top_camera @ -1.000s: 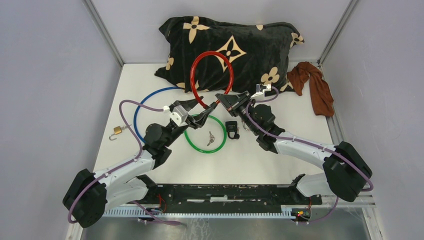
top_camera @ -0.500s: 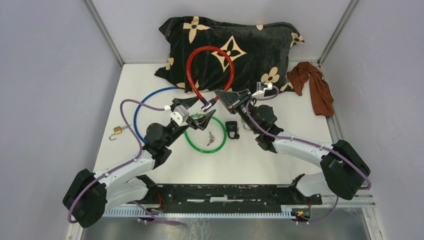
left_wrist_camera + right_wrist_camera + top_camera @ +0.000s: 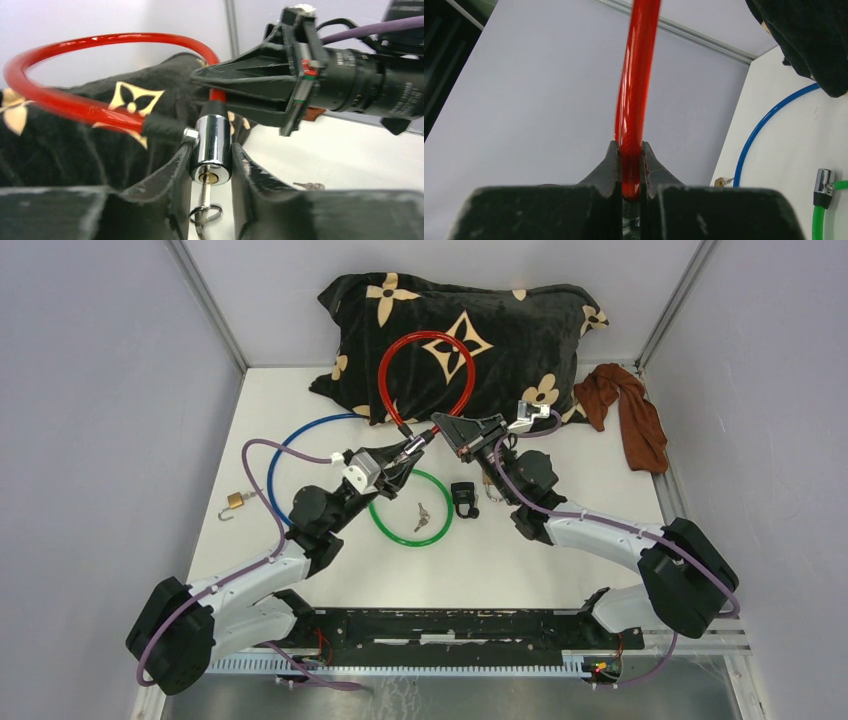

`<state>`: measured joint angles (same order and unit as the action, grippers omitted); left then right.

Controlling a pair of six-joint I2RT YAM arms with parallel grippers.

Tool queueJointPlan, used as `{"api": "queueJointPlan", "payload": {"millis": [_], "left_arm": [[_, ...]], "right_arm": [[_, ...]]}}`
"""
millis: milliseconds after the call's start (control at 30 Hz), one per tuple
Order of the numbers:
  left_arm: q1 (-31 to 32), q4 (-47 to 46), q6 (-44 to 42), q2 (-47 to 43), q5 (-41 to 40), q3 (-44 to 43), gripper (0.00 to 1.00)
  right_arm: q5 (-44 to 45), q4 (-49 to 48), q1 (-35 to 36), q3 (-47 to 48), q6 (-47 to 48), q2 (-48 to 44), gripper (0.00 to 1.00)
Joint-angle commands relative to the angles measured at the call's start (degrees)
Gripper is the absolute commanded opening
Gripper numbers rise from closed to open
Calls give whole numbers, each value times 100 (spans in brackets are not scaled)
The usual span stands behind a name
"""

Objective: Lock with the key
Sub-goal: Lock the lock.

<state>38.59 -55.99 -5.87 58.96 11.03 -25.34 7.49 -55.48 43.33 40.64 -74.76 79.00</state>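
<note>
A red cable lock [image 3: 425, 370] is held up in front of the pillow. My left gripper [image 3: 402, 450] is shut on its chrome cylinder [image 3: 212, 142], one finger on each side [image 3: 211, 150]. A key [image 3: 206, 192] with a ring sits in the cylinder's keyhole and hangs toward the camera. My right gripper [image 3: 443, 427] is shut on the red cable [image 3: 633, 100] just beyond the cylinder, its jaws pinching it [image 3: 629, 152]. It shows in the left wrist view [image 3: 250, 85] right behind the cylinder. The cable's black end sleeve [image 3: 162, 127] meets the cylinder's side.
A green cable lock [image 3: 410, 538], a loose key bunch [image 3: 421, 515] and a small black lock [image 3: 462, 498] lie under the grippers. A blue cable [image 3: 290, 440] and a brass padlock [image 3: 234, 502] lie to the left. A black pillow [image 3: 520, 330] and brown cloth [image 3: 635, 415] are at the back.
My left gripper's jaws, spread half a second ago, have closed on the chrome cylinder. The red loop has risen and shifted slightly back with the right gripper.
</note>
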Motion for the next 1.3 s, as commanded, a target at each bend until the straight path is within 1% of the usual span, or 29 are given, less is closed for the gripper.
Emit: {"api": "queueJointPlan", "payload": {"millis": [0,67,200,367,467,533,633,700,767,833,900,967,1033,1100,1167,1267], "left_arm": [[84,-408,-231,28,536,-212,26],[80,-448,-305,19,568,-200,16],[81,-559,-658,-6,693,-177,2],[85,-461,-1253,-45,605,-184,2],[79,-500,-2020,-36,743,-143,2],[79,-681,-2911,-5,881,-84,2],[63,-747,-4290,20,989,-33,2],[52,-743,-4668,-30,1023,-49,2],[40,-713,-4752,-133,1043,-87,2],[32,-527,-4744,-323,1073,-107,2],[35,-143,-4787,-520,1170,-120,2],[35,122,-4911,-682,1290,-86,2],[35,95,-5080,-780,1408,-15,2],[33,76,-5253,-845,1484,15,2],[35,70,-5452,-906,1565,22,2],[38,184,-5662,-1021,1767,23,2]], "right_arm": [[-84,-516,-10,110,4,107,0],[-111,-516,-10,119,-6,132,0],[-154,-580,-7,69,-25,175,0],[-594,-818,-87,130,255,303,0],[-1245,-1070,-200,198,724,453,0],[-1859,-1770,-277,136,1205,658,0],[-2927,-3493,-366,-8,1582,1001,0],[-3356,-4194,-444,-114,1653,1215,0],[-3691,-4520,-505,-153,1832,1377,0],[-3934,-4486,-514,-145,2110,1409,0],[-4200,-4240,-512,-94,2393,1339,0],[-4399,-3838,-509,-89,2823,1167,4],[-4528,-3222,-513,-156,3404,889,10],[-4616,-2687,-506,-228,3887,645,14],[-4728,-2418,-510,-295,4149,446,17],[-4901,-2354,-510,-297,4293,216,19]]}}
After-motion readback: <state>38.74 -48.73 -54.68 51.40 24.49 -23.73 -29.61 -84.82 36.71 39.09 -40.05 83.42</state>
